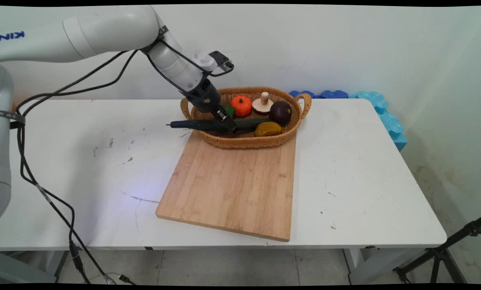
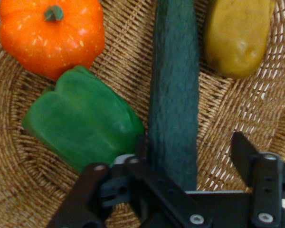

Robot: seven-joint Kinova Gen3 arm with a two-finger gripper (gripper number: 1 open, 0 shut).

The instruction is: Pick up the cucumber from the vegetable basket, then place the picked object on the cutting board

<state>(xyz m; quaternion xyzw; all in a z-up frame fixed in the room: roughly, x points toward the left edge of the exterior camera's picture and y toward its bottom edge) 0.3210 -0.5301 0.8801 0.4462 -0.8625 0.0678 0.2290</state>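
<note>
Wicker basket point(image 1: 293, 131) still holds every vegetable; the jaws straddle the cucumber point(image 2: 173, 95), spread wide, not yet closed; cutting board point(image 1: 232, 185) lies bare.

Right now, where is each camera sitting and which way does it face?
Main view: fixed above the table's near side, looking down across it to the wall; the white arm and gripper enter from upper left.
Hand view: on the hand, looking along the gripper into the basket; only linkage and fingers show.
Shared: cucumber, pumpkin, green pepper.
</note>
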